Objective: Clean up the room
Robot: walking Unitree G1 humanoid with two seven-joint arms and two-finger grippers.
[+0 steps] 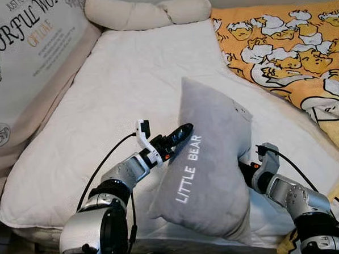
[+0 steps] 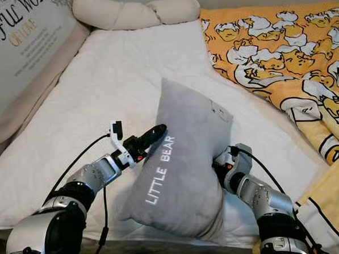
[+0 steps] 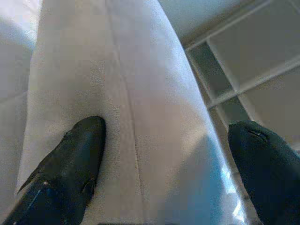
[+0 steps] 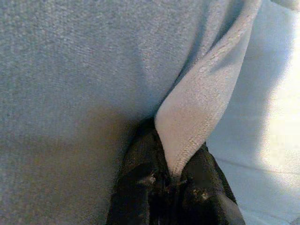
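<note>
Your right gripper (image 4: 176,180) jaws pinch only the grey pillow (image 1: 208,159) seam; left gripper (image 3: 164,164) jaws spread, merely bracing, so pillow may slip onto the bed (image 1: 100,108).

Pillow (image 1: 208,159) on mattress (image 1: 122,84); blanket (image 1: 285,47) right; bolster (image 1: 146,13) behind.

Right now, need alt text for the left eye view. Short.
A grey pillow printed LITTLE BEAR is held up over a white mattress between the robot's two arms: the left gripper presses its side, the right gripper pinches its edge. An orange duck-print blanket lies at the right, a cream bolster at the head.
</note>
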